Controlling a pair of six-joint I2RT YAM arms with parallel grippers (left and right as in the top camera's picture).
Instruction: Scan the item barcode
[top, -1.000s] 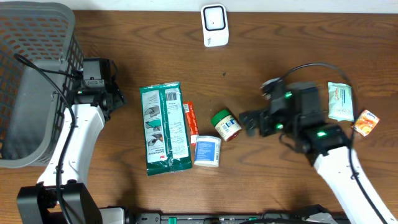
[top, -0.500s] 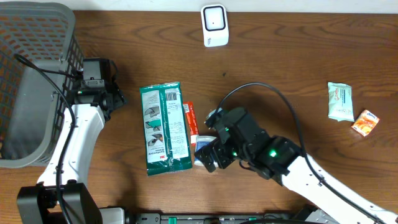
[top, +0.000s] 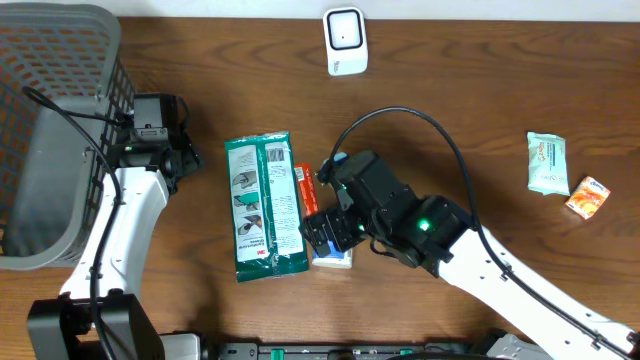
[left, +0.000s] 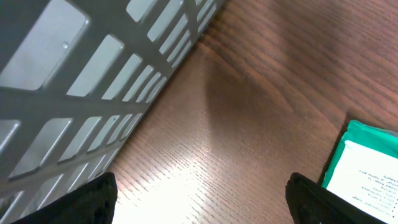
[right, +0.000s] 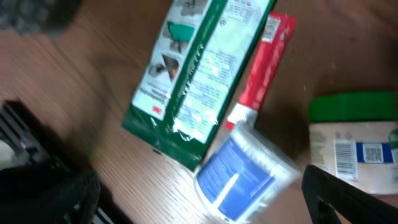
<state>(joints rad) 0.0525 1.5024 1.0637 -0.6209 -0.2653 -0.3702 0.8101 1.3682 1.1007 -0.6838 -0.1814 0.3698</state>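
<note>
Hovering over the blue tub (right: 245, 174), right gripper (top: 328, 230) stands open; left gripper (left: 199, 202) open beside basket (left: 74, 93).

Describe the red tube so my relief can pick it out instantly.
Find the big green packet mid-table. The red tube lies lengthwise along the packet's edge, on the side facing the green-lidded jar. It is the only slim red item; the neighbouring tub is blue and white.
</note>
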